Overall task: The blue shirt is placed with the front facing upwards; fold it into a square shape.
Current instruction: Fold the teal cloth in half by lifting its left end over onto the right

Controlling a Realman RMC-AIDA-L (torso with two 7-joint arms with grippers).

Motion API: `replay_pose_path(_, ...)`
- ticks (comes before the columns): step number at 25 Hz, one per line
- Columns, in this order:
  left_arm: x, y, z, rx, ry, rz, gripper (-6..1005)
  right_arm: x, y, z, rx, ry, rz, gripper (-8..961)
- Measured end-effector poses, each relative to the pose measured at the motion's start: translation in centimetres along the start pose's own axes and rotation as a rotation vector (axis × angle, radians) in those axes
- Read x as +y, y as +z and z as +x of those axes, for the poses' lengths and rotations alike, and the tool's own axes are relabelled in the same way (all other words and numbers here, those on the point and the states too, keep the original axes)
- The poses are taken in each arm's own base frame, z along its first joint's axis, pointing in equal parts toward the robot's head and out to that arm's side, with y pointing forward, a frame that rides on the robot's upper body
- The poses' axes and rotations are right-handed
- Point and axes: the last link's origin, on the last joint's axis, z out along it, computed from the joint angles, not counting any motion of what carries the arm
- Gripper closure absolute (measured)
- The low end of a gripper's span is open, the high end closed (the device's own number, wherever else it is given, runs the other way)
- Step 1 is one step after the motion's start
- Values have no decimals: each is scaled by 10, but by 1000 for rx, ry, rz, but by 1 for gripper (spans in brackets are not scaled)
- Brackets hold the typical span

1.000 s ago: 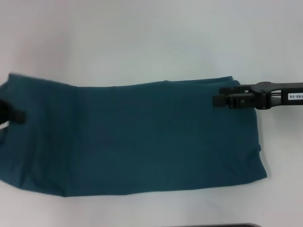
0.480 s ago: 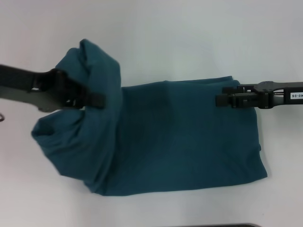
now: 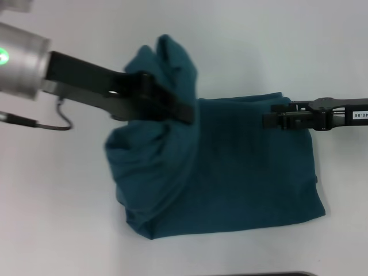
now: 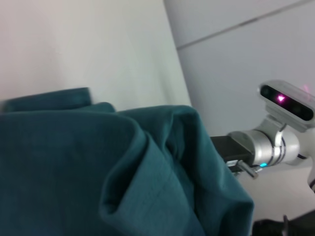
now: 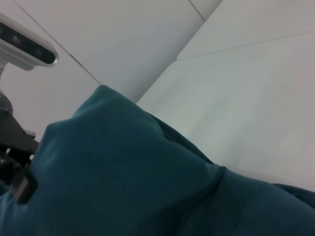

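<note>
The blue shirt [image 3: 241, 172] lies on the white table as a folded band, its right part flat. My left gripper [image 3: 178, 112] is shut on the shirt's left end and holds it lifted and bunched above the middle of the cloth. The lifted fold fills the left wrist view [image 4: 123, 167] and shows in the right wrist view [image 5: 123, 172]. My right gripper [image 3: 269, 120] is low at the shirt's upper right edge, on the cloth. No lettering or collar shows.
The white table [image 3: 241, 46] surrounds the shirt on all sides. A dark strip [image 3: 259, 274] shows at the near edge. The right arm's wrist camera [image 4: 288, 103] shows beyond the cloth in the left wrist view.
My left gripper has carried the shirt's left end up and to the right, over the middle of the cloth. The right gripper has stayed in place at the upper right edge.
</note>
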Motion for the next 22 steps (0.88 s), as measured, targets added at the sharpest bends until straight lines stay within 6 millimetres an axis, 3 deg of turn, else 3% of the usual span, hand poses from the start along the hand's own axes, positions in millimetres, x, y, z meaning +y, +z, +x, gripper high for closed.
replay_pose_path(7,8,29,6,-31,20,-44,934,-3,0,2,5,9,17,187)
replay_pose_path(12,2,48,13,-16,-3,-38,934,-3,0,1,4,17,21,188)
replay_pose_path(22,6,68,21,-49,-2,-2,934,-5,2,-3,2,21,33,189)
